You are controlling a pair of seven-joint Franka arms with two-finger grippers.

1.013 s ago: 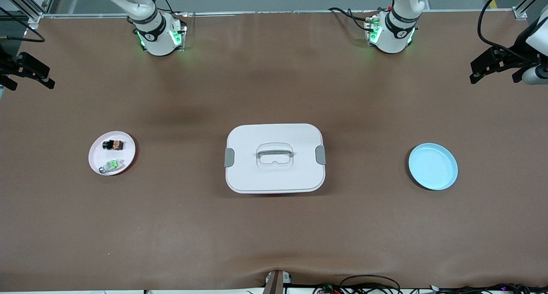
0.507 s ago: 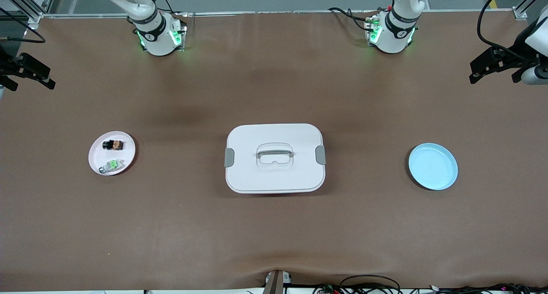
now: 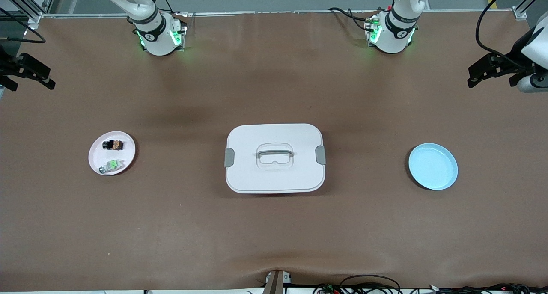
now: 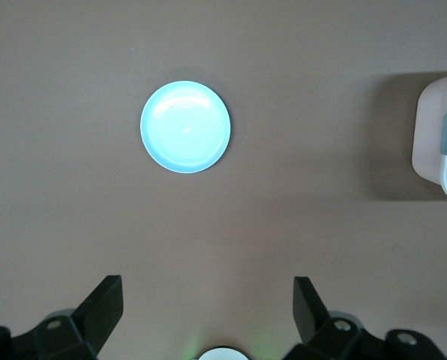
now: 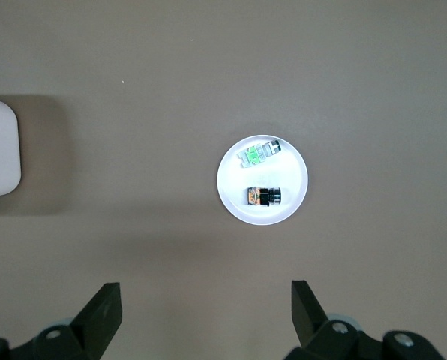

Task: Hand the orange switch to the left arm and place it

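Resting position of orange switch: the orange switch (image 3: 113,144) lies on a white plate (image 3: 97,155) toward the right arm's end of the table, untouched by either gripper.
Orientation of orange switch: it lies on its side, long axis along the table's length; in the right wrist view (image 5: 264,196) one end is black and the opposite end orange-brown. In the front view the orange-brown part points toward the box.
Plate contents: a small grey-and-green component (image 3: 111,166) shares the plate, nearer to the front camera than the orange switch and apart from it, lying at a slight angle.
Box: the box (image 3: 274,158) sits at the middle of the table, lid on, grey latches at both short ends, between the white plate and a blue plate (image 3: 433,166).
Blue plate: toward the left arm's end of the table, well apart from the box.
Right gripper: the right gripper (image 5: 205,315) hangs high over the table at the right arm's end, fingers spread wide, gripping nothing; the white plate shows beyond its fingertips in the wrist view.
Left gripper: the left gripper (image 4: 208,309) hangs high over the left arm's end of the table, fingers spread wide, gripping nothing.
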